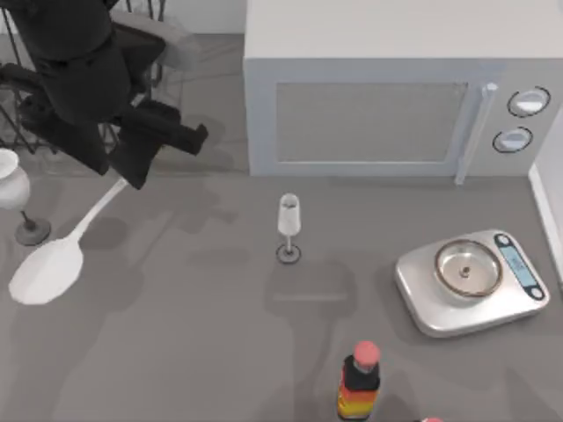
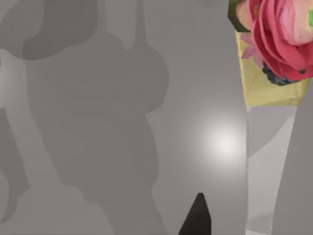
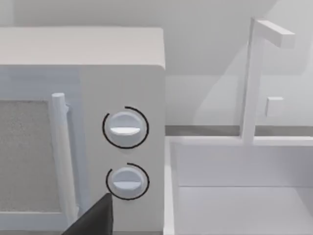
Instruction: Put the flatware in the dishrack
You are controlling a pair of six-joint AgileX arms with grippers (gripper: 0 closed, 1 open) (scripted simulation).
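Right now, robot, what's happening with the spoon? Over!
Left claw on spoon handle, spoon in the air at table's left. Rack behind it, not reached. Wine glass close beside spoon.

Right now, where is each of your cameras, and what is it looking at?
Top view: above the table, looking down on the spoon, rack, microwave and my left arm.
Left wrist view: on the left arm, facing the tabletop and some flowers; a dark fingertip of the left end effector shows.
Right wrist view: on the right arm, facing the microwave's knobs.
Shared: the microwave shows in two views.
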